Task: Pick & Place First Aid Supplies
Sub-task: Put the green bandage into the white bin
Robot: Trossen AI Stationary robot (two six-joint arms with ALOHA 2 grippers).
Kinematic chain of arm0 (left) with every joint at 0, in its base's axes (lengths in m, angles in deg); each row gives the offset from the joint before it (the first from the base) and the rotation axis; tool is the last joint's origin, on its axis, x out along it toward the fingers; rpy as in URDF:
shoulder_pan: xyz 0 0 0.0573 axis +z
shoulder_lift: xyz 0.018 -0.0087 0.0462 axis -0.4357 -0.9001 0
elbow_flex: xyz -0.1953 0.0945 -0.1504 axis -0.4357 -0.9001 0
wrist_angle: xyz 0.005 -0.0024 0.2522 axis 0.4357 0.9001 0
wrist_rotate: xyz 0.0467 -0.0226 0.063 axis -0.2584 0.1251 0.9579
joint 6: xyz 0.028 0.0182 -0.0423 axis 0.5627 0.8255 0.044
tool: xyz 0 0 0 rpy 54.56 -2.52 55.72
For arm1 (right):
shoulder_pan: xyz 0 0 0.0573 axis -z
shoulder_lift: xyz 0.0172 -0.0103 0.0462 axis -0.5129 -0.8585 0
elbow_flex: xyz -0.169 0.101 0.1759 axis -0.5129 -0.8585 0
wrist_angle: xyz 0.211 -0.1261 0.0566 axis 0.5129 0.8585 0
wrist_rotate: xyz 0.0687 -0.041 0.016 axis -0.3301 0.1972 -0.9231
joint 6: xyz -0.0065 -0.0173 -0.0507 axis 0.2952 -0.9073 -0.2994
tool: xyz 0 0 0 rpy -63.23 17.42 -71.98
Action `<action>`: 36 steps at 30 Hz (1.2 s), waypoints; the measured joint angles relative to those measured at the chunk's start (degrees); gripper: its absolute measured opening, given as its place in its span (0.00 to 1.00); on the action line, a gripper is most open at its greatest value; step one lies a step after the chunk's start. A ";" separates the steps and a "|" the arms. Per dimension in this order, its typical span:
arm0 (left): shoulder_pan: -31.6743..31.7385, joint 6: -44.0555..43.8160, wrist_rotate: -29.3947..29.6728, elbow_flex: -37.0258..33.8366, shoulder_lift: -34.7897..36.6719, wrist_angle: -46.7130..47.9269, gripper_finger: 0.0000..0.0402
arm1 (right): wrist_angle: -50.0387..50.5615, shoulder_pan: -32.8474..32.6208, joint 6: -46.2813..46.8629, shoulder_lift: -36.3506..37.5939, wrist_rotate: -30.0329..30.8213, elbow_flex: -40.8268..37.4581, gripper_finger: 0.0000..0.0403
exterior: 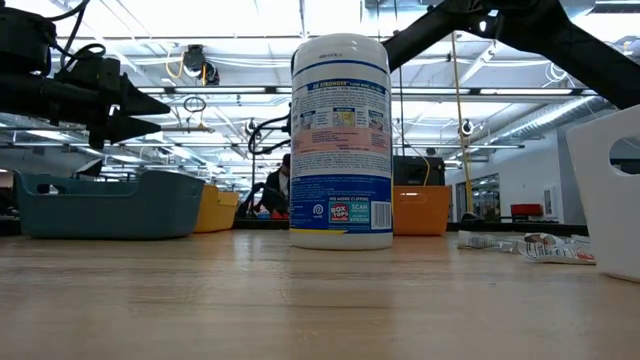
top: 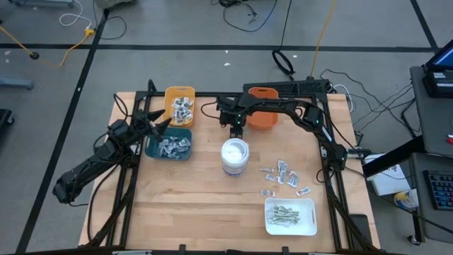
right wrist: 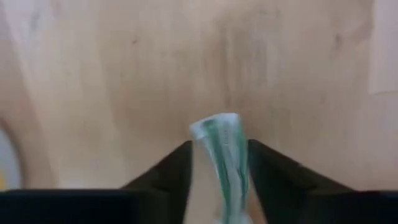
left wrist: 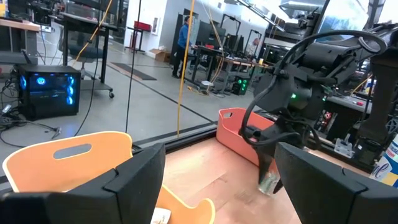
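Pale wooden tabletop (top: 205,198) framed by black rails, standing on a grey floor crossed by dark tape lines and loose cables. At table height, a bright workshop hall behind, with ceiling light strips, benches and a person far off beyond the edge.

Near the middle of the wood, an upright white cylindrical wipes canister with a blue-and-red label (exterior: 341,140). Toward the left rear, a yellow plastic bin (top: 180,105) and a teal plastic bin (top: 170,145) just beside each other, both holding silvery-grey wrapped packets. At the rear centre, an orange plastic bin (top: 262,115). At the front right, a white rectangular tray (top: 290,216) with thin pale-green strips inside. Between canister and tray, a loose scatter of small flat first-aid packets (top: 283,177) lying on bare wood.

Right gripper (top: 236,127) hanging over bare wood just left of the orange bin, behind the canister, fingers drawing in narrow on a folded pale-green-striped strip packet (right wrist: 225,155), resting on the table between the two dark fingers (right wrist: 273,174) and not yet gripped in the right wrist view. Same packet seen at that gripper's fingertips, down at the tabletop, from the left wrist camera.

Left gripper (top: 157,126) poised at the seam between the yellow and teal bins, jaws spread wide, nothing between them.
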 joint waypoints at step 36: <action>-0.02 0.00 -0.01 0.00 0.00 0.02 0.76 | 10.61 0.13 11.68 19.26 9.94 -0.56 0.00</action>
